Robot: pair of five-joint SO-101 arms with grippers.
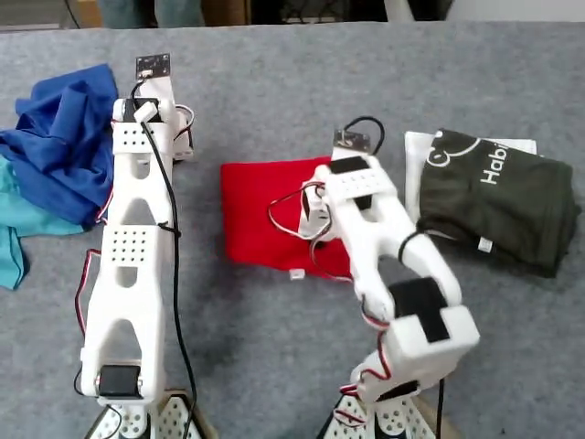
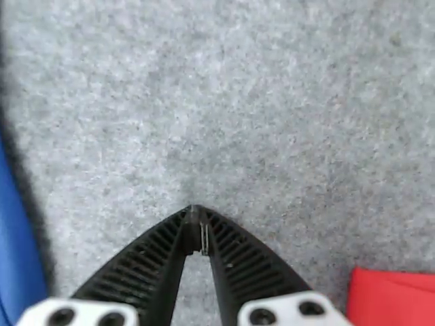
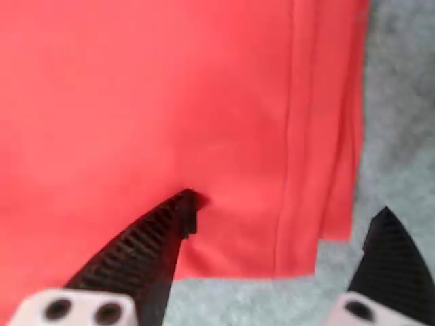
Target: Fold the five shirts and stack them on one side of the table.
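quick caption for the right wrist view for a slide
Right gripper open above the layered edge of the folded red shirt, one fingertip over the cloth, the other over the grey table.

Matt red cloth shirt [image 3: 170, 102], fuzzy grey felt table [image 2: 272, 102], ribbed blk plastic fingers [image 2: 149, 258]

The right arm [image 1: 384, 238] covers the right side of the red shirt [image 1: 260, 215]. The teal shirt [image 1: 18, 229] runs off the picture's edge and under the blue shirt [image 1: 64, 137]. A white shirt [image 1: 413, 174] lies mostly hidden beneath the dark green shirt [image 1: 498, 206].
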